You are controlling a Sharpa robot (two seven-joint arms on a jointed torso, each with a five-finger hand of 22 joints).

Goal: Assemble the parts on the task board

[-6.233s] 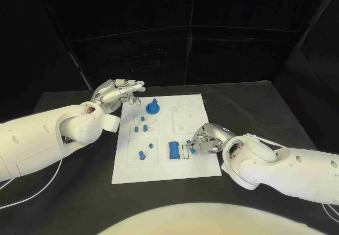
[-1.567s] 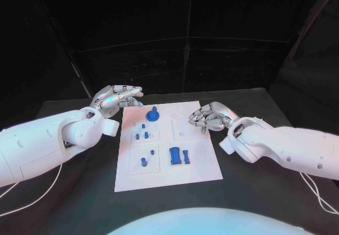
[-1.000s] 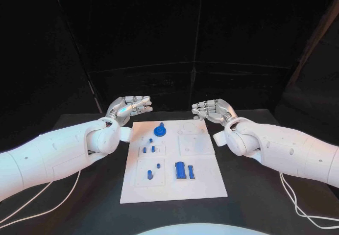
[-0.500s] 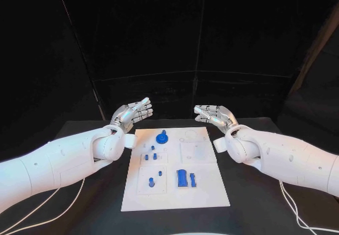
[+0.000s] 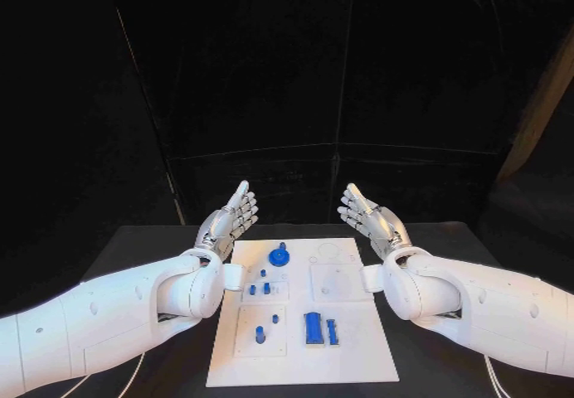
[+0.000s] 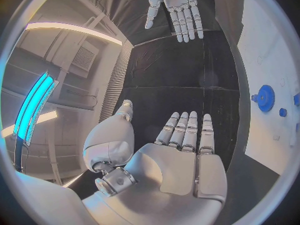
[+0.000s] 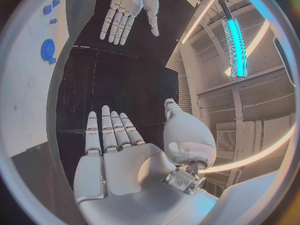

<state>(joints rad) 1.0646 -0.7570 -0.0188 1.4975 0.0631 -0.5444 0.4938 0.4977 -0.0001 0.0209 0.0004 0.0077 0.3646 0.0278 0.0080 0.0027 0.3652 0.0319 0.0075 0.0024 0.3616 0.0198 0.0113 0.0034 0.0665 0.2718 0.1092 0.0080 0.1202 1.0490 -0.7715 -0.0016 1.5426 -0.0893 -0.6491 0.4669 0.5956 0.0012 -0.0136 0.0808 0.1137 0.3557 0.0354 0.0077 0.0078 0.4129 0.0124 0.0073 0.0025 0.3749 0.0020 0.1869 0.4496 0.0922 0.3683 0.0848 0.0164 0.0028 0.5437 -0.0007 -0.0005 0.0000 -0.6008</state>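
— The right hand has lifted off the board since a moment ago and both hands now stand raised at its far end; the left hand (image 5: pixel 231 215) and right hand (image 5: pixel 368 215) face each other, palms inward, well apart.

— Holding anything?

— Nothing. Fingers (image 6: pixel 186 131) straight and spread on the left, fingers (image 7: pixel 111 131) the same on the right.

— And the board?

— White rectangular task board (image 5: pixel 359 340) lies flat on the black bench (image 5: pixel 143 249) between the arms. On it: a blue gear-shaped part (image 5: pixel 279 255) at the far end, small blue pegs (image 5: pixel 260 288) mid-board, a larger blue block (image 5: pixel 312 327) with a slim blue piece (image 5: pixel 333 330) just beside it near the front.
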